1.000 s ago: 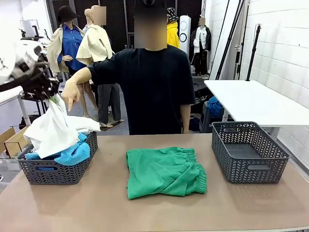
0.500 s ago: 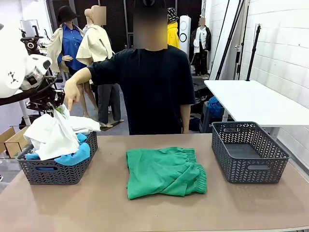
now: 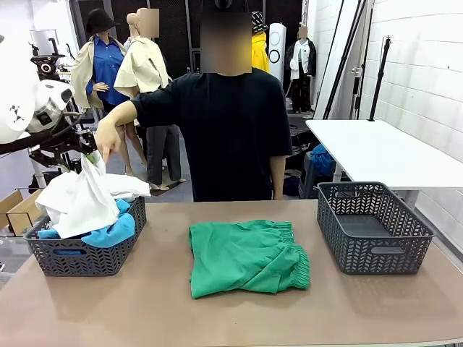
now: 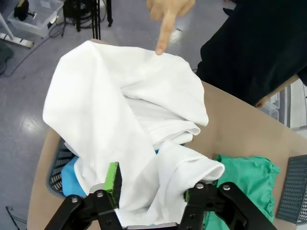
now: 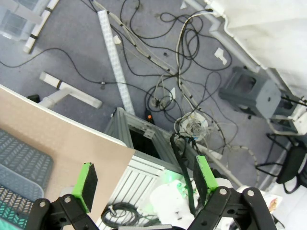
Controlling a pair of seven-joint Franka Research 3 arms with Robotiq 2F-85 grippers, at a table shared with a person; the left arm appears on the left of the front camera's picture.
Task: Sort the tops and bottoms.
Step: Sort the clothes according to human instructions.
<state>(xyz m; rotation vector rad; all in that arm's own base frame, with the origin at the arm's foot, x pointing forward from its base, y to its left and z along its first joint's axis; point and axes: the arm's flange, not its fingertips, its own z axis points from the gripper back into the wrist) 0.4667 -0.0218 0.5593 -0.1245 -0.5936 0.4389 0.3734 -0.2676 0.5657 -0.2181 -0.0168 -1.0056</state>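
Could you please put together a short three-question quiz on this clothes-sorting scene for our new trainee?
1. True or false: the green shorts lie inside the right basket.
2. Which garment sits on top of the pile in the left basket? A) white shirt B) blue shirt C) green shorts
3. What is the person's hand doing above the left basket?

Key:
1. False; they lie on the table, between the baskets.
2. A, the white shirt.
3. Pointing a finger down at the white shirt, beside the left gripper, whose open fingers straddle the cloth.
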